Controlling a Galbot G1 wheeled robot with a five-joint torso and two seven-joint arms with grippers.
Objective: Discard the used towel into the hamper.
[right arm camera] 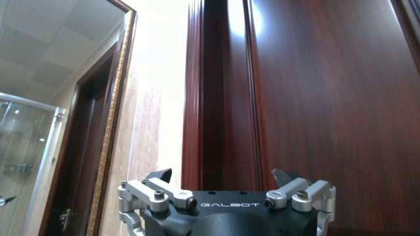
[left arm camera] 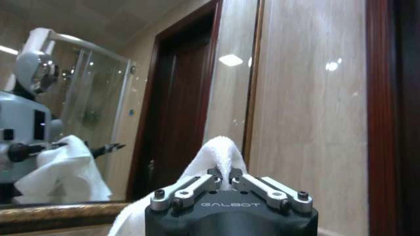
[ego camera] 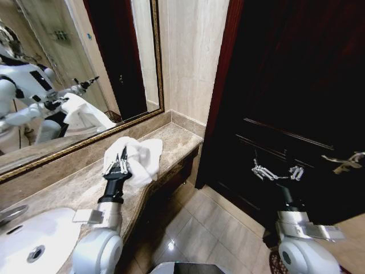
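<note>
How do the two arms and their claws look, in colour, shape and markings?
Both arms have rounded white shells with silver-grey brackets, narrowing to black wrists. The left claw and right claw have thin silver metal linkage fingers with dark tips. Each black claw base bears the word GALBOT in pale letters, with small screws on the links. No loose cables show.

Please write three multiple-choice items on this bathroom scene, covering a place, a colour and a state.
1. Where is the towel?
A. at the marble counter, in the left tool
B. in the sink
C. on the floor tiles

2. What colour is the towel?
A. dark red
B. white
C. blue

3. How are the right tool's fingers?
A. shut on the towel
B. shut on a door handle
C. open, holding nothing

Answers: 1 A, the head view shows the towel over the counter at the left tool; 2 B, the cloth is white; 3 C, the right wrist view shows spread fingers before the dark door.
</note>
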